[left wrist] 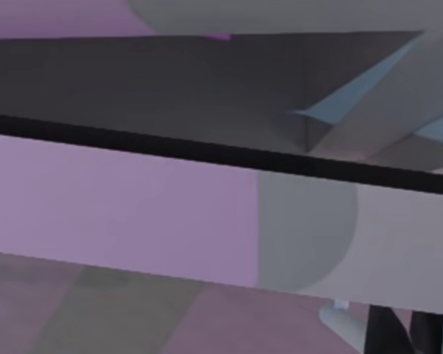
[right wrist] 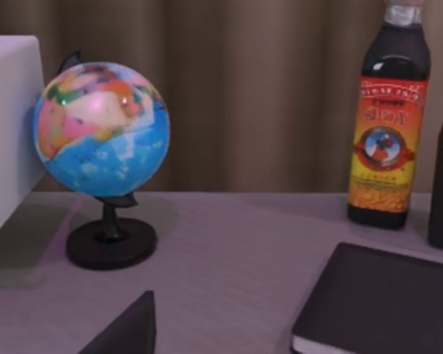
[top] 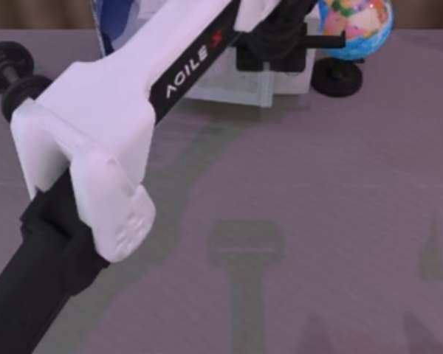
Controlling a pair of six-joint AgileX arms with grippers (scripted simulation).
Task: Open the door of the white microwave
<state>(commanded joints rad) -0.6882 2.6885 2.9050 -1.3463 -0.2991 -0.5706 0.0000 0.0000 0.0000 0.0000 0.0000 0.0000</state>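
One white microwave [top: 236, 81], one globe [right wrist: 101, 129], one dark sauce bottle [right wrist: 387, 118], one black book [right wrist: 376, 302], one black dumbbell [top: 7, 66], two arms.

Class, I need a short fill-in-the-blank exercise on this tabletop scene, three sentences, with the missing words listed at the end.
1. The left arm reaches across the table toward the white ____ at the far edge.
2. The globe stands on a round ____ base.
3. The dark sauce bottle bears a label that is mostly ____ in colour.

Missing words: microwave; black; orange
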